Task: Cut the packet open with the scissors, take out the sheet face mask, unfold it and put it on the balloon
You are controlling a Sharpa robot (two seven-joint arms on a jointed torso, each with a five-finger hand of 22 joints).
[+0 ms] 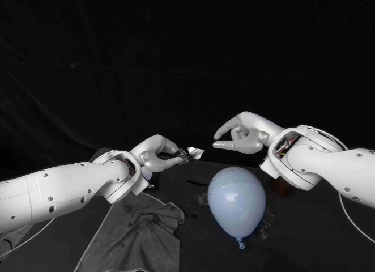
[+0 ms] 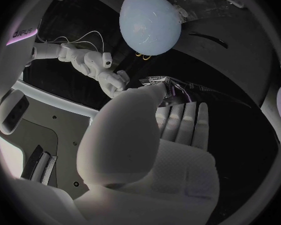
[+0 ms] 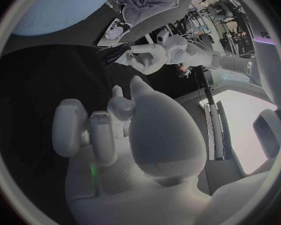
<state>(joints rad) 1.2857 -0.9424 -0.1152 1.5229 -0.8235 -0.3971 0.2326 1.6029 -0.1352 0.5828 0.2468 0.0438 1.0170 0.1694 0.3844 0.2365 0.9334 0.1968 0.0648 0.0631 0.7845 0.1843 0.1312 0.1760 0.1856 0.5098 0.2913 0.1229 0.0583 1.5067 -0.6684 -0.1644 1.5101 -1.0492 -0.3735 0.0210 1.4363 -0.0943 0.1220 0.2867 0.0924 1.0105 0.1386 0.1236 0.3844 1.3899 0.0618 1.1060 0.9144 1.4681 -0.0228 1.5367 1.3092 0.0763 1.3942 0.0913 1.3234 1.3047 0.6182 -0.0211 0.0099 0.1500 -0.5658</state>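
- Our left hand [image 1: 159, 154] pinches the small silvery packet [image 1: 191, 152] between thumb and fingertips, holding it in the air above the black table [image 1: 318, 238].
- Our right hand [image 1: 239, 137] hangs near the packet but apart from it. Its fingers are curled in toward the thumb, and we see nothing between them.
- The pale blue balloon [image 1: 237, 199] lies on the table below the gap between the two hands, its knot pointing toward us.
- A crumpled grey cloth [image 1: 143, 224] is spread on the table beside the balloon, on our left. Our left forearm covers the cloth's far corner in the head view.
- In the left wrist view, our own thumb stands in front of the packet's near edge, so we see just its crinkled far part, with the right hand close behind it.
- That same view shows two small yellow loops [image 2: 142, 56] just beside the balloon. They may be scissor handles, but they are too small to tell.
- The right wrist view shows the right hand's curled fingers from behind, and the left hand beyond them.
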